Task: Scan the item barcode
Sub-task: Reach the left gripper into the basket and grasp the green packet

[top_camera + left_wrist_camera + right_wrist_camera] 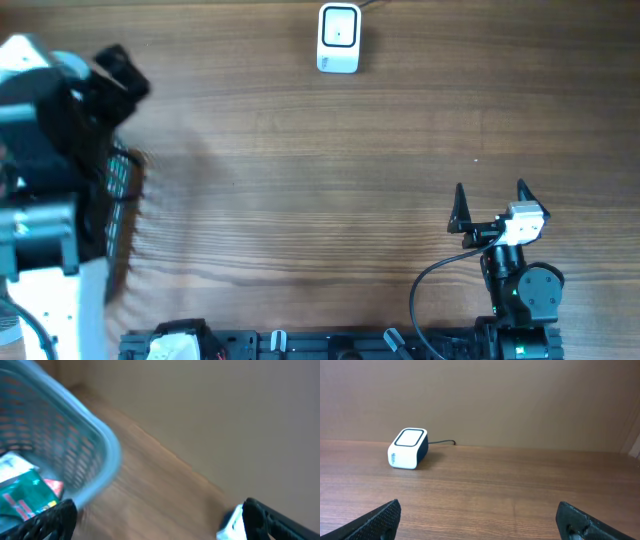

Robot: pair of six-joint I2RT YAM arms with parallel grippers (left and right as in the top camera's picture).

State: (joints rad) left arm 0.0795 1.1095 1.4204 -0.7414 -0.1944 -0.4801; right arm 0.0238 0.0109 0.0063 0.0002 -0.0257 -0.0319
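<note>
Your left fingers (pixel 55 517) hang spread wide and empty near the basket (pixel 102 445), where the green packet (pixel 25 494) lies. Come down over it squarely before closing. Your right fingers (pixel 380 517) are spread too, empty, facing the scanner (pixel 408 448) across the surface (pixel 495 490).

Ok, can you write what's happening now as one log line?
stage: nothing picked yet | left jaws: open, near basket | right jaws: open, empty, facing scanner | packet: in basket

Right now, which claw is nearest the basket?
The left claw, close by the blue mesh basket; the right claw sits across the table, facing the white barcode scanner.
</note>
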